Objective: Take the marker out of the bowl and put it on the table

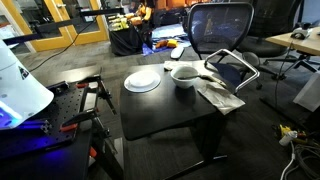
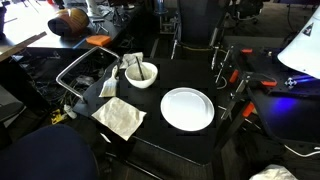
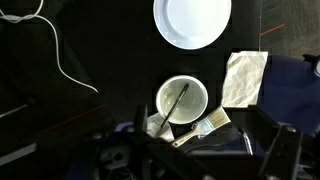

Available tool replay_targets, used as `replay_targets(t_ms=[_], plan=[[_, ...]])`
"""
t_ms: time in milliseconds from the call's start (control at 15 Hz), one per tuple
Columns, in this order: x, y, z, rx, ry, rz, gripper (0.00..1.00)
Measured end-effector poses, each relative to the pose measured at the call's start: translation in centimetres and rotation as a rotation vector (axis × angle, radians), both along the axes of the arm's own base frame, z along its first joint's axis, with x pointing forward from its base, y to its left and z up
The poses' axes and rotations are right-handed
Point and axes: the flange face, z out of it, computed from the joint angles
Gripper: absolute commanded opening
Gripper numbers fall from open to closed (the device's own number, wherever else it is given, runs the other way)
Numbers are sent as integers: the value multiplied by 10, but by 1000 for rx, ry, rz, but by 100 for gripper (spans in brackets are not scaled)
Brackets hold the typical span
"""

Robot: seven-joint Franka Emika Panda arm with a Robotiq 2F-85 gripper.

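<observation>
The small white bowl [image 3: 196, 90] stands on the black table [image 3: 110, 50]. The dark marker [image 3: 177, 103] leans inside it, its upper end resting on the rim. The bowl [image 2: 134, 66] also shows in both exterior views [image 1: 185, 76] [image 2: 146, 78], with the marker sticking up from it. My gripper [image 3: 205, 152] hangs high above the table, just off the bowl's near side. Its dark, blurred fingers are spread wide with nothing between them. Only the white arm body [image 1: 20, 85] shows in the exterior views; the gripper itself does not.
A flat white plate [image 3: 192, 22] lies beside the bowl. A paintbrush [image 3: 200, 129] and a crumpled white cloth [image 3: 245, 78] lie near the bowl at the table's edge. A mesh office chair [image 1: 222, 30] stands behind the table. A white cable [image 3: 62, 62] runs on the floor.
</observation>
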Motion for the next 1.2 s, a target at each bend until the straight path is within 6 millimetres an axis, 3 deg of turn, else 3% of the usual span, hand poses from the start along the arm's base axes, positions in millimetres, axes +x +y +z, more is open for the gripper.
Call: replay_targets(t_ms=[800, 1200], plan=[[58, 8, -87, -84, -6, -292, 100], [68, 17, -98, -84, 5, -317, 100]])
